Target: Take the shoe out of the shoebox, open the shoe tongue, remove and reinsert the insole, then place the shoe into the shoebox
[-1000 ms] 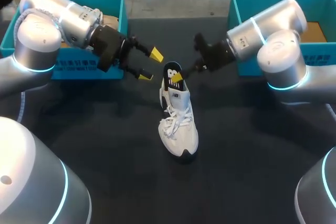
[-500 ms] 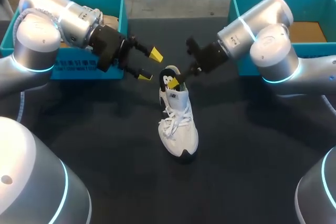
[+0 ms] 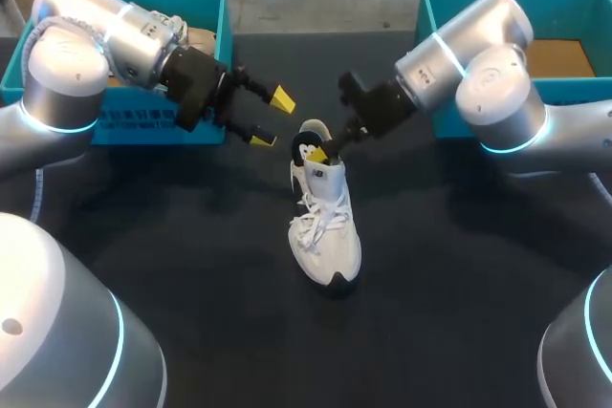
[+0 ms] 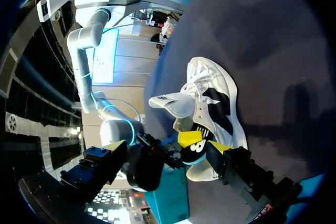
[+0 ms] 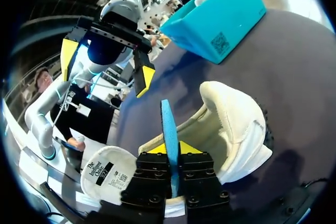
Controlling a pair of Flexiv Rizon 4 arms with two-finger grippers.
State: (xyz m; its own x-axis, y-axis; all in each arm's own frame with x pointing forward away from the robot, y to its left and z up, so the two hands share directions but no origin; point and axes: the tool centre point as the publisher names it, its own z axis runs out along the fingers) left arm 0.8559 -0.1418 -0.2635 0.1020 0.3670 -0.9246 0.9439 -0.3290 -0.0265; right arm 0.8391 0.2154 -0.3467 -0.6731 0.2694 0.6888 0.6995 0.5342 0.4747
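At shoe point(image 3: 325, 226) heel, 12 o'clock: insole point(image 3: 307, 151) standing in opening.
Right gripper point(image 3: 330, 145): clamped on insole; ease toeward, keep flat.
Left gripper point(image 3: 272, 118): wide, 10 o'clock; stay clear of shoe.

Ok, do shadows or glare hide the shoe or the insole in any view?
Head view: no; the white shoe is evenly lit, with soft shadows falling on the table beside it. Left wrist view: a dark shadow lies on the table beside the shoe, not on it. Right wrist view: the insole in the right tool shows clearly; the shoe's lining is bright, not washed out.
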